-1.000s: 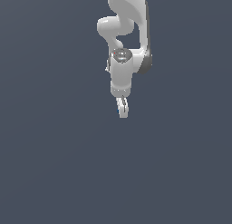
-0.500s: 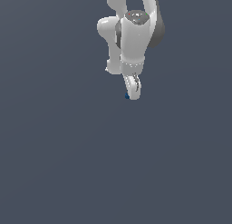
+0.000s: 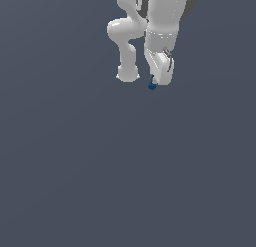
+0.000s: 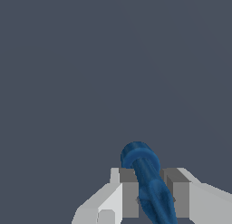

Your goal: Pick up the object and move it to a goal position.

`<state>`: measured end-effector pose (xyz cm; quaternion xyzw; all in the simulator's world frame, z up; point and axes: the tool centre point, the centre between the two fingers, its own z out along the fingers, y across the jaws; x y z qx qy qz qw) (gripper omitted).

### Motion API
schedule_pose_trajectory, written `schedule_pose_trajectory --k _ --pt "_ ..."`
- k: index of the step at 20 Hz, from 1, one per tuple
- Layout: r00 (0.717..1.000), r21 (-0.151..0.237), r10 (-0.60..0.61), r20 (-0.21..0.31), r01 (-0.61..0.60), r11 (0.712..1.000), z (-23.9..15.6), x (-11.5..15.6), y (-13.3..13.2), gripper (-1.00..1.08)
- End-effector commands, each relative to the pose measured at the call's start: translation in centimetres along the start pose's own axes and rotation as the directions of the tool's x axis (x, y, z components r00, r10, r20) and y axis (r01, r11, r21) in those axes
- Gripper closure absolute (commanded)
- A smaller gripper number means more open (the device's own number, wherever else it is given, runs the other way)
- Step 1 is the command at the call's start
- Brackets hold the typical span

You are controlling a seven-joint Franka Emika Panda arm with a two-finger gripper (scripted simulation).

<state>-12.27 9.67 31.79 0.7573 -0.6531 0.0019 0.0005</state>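
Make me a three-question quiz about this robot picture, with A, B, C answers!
1. Where is the small dark blue rounded object?
A. between the white tool's fingers
B. far from the arm
C. on top of the arm

2. What colour is the tool?
A. red
B. white
C. green

3. What is the tool doing?
A. wide open, empty
B. shut on the blue object
C. out of sight

Answers:
1 A: wrist view shows a finger on each side.
2 B: it renders white.
3 B: fingers sit against the object.
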Motion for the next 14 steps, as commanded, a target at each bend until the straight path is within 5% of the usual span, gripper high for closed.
schedule_pose_trajectory --k 1,14 --pt "1.000 -0.001 0.000 0.000 0.000 1.000 -1.9 -0.8 0.2 1.08" --pt "1.000 -0.002 -0.002 0.003 0.002 1.000 -6.3 -2.7 0.5 1.08"
